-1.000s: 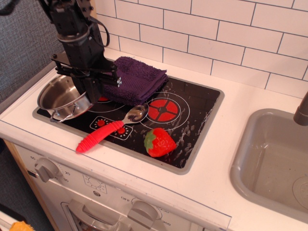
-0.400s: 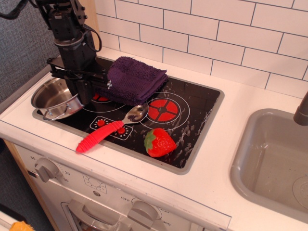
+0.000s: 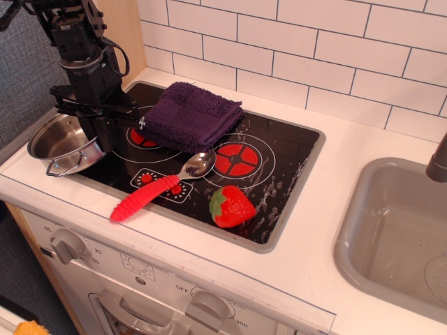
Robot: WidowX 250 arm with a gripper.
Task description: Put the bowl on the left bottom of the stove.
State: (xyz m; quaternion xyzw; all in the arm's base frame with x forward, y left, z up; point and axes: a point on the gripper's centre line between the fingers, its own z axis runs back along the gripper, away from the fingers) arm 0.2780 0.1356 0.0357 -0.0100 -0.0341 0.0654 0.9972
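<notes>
The shiny steel bowl [image 3: 54, 141] hangs at the far left, past the left rim of the black stove [image 3: 283, 159] and over the white counter edge. It looks tilted and slightly lifted. My black gripper [image 3: 96, 139] comes down from above and is shut on the bowl's right rim; its fingertips are partly hidden by the rim. The stove's front left corner is hidden by the bowl.
A red-handled metal spoon [image 3: 150, 194] lies on the stove's front left. A strawberry [image 3: 232, 206] sits at the front middle, a purple cloth [image 3: 190, 115] covers the back left. The grey sink [image 3: 398, 230] is at the right. The tiled wall stands behind.
My gripper has moved left with the bowl in it, carrying it from over the stove's left part to beyond the stove's left rim.
</notes>
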